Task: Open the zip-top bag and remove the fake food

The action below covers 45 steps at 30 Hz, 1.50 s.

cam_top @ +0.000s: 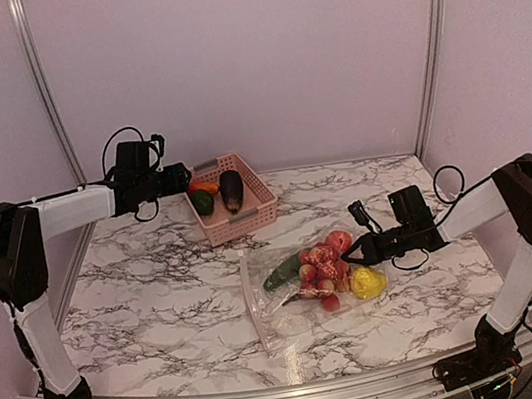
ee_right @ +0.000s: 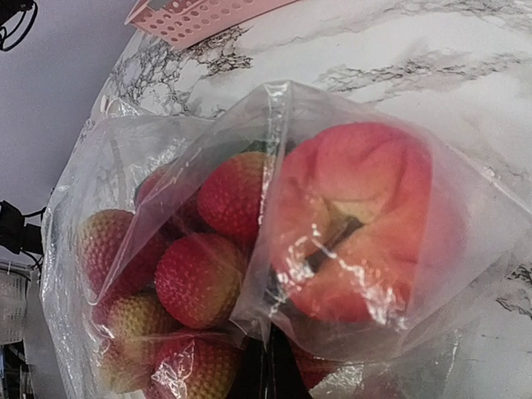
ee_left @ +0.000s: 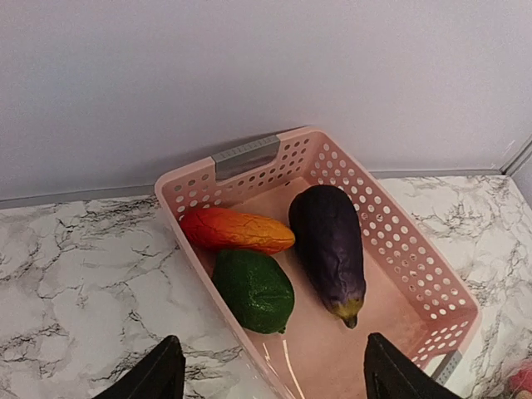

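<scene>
The clear zip-top bag (cam_top: 276,311) lies on the marble table right of centre. Fake food inside it includes a long green cucumber, a cluster of red balls (ee_right: 195,278), a pinkish-red round fruit (ee_right: 357,220) and a yellow lumpy fruit (cam_top: 367,283). My right gripper (cam_top: 356,254) is at the bag's right side, shut on the plastic film, and its dark fingers (ee_right: 278,370) show under the crinkled film. My left gripper (ee_left: 272,349) hangs open and empty over the near left rim of the pink basket (ee_left: 420,274). In the basket lie a purple eggplant (ee_left: 328,241), a dark green fruit (ee_left: 253,289) and an orange fruit (ee_left: 235,230).
The pink basket (cam_top: 263,210) stands at the back of the table near the rear wall. Metal frame posts (cam_top: 47,92) rise at both back corners. Marble tabletop (cam_top: 150,299) stretches left of the bag.
</scene>
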### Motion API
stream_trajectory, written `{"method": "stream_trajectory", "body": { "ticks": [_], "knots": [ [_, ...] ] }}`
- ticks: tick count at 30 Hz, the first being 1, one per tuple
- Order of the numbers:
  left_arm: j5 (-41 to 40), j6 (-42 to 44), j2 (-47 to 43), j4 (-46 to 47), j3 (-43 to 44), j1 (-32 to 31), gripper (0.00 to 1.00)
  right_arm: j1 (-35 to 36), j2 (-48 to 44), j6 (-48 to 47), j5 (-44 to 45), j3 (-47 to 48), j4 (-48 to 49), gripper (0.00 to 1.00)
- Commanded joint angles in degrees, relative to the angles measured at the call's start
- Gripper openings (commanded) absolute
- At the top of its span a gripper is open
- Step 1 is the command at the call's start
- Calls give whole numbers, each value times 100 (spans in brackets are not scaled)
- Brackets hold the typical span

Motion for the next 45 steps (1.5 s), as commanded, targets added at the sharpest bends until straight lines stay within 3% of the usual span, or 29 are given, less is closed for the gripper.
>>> {"method": "stream_trajectory", "body": {
  "ticks": [1, 14, 21, 30, 36, 45],
  "knots": [
    [294, -356, -1121, 1158, -1462, -146, 74, 105, -166, 89, -122, -112, 133, 0],
    [431, -482, -3678, 2566, -5480, -1183, 62, 197, -112, 18, -123, -117, 131, 0],
    [462, -560, -3567, 3755, -6550, -1610, 55, 191, 22, -55, -84, -11, 85, 0],
    [692, -58, -2170, 4904, -6442, -2349, 49, 192, 52, -100, -32, 37, 17, 0],
    [853, 340, -1417, 4937, -5832, -2775, 44, 194, 65, -186, -12, 122, -108, 0],
    [1087, 788, -612, 4795, -4889, -3031, 44, 196, 127, -233, -47, 207, -166, 0]
  ]
}}
